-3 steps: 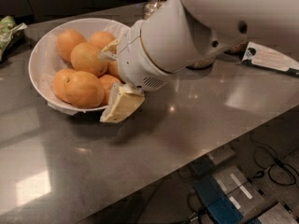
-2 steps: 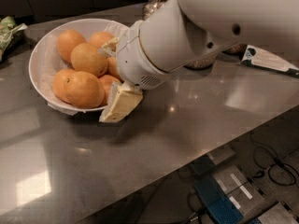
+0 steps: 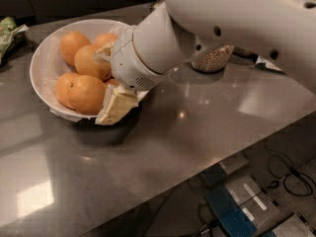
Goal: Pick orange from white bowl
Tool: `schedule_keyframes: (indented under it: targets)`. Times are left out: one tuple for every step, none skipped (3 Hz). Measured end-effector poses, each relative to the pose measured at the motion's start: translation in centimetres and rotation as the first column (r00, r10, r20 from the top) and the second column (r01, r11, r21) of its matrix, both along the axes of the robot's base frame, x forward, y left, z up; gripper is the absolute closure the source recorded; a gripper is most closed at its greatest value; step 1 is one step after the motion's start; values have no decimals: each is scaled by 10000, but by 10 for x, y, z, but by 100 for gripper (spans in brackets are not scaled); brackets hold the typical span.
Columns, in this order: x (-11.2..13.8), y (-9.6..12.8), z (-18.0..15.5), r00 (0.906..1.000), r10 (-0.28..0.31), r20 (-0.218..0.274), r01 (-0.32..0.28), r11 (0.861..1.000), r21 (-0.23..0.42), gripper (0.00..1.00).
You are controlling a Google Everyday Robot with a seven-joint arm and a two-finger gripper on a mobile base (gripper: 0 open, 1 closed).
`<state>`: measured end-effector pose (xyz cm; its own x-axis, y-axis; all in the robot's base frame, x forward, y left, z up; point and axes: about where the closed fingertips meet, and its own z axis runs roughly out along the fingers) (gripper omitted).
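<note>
At white bowl (image 3: 38,58), seemingly among oranges (image 3: 87,94): pincer (image 3: 104,85).

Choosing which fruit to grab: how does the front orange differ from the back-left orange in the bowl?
The front orange looks larger than the back-left orange. The front orange shows a small dark stem dot; the back-left orange shows none. The front orange sits at the bowl's near rim beside the hand; the back-left orange sits farther from it. Both are round and orange.

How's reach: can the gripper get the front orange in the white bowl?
Probably yes: the gripper is at the right side of the white bowl, fingers open, right beside the orange, nothing between them.
</note>
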<state>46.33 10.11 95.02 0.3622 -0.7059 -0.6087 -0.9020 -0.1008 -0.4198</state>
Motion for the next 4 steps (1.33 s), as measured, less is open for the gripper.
schedule_keyframes:
  targets:
    - [0,0,0,10000,2,-2,-2,10000,5,20]
    - [0,10,-6,9998,164,-130,-160,9993,333,19]
    - [4,26,-11,9989,445,-174,-433,9971,627,20]
    - [11,37,-20,9978,601,-295,-579,9958,711,24]
